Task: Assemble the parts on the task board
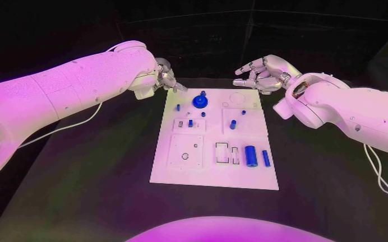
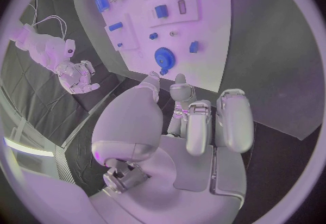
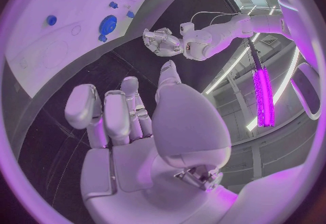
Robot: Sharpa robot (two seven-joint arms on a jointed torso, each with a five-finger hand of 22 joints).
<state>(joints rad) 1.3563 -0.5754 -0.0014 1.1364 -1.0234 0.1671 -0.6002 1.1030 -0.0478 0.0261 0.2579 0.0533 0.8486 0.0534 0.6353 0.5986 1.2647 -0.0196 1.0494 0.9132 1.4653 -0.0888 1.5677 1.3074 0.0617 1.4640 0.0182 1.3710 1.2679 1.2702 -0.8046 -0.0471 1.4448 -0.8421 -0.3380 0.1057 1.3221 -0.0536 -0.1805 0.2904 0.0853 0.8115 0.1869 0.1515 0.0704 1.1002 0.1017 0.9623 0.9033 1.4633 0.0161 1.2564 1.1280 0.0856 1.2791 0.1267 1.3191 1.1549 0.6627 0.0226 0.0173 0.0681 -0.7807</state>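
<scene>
Blue toothed plastic gear (image 1: 199,101) at twelve o'clock on white task board (image 1: 186,180): light, stiff, slippery; pinch its rim. Left hand (image 1: 166,79), right hand (image 1: 263,75) fingers spread, empty.

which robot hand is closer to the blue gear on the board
Left. The left robot hand is just off the board's far left corner beside the gear; the right robot hand hovers beyond the far right corner.

Both white arms reach in from opposite sides; the left robot hand (image 1: 166,78) hangs with fingers loosely curled, holding nothing; the right robot hand (image 1: 263,75) is raised, fingers spread apart, likewise unladen.
</scene>
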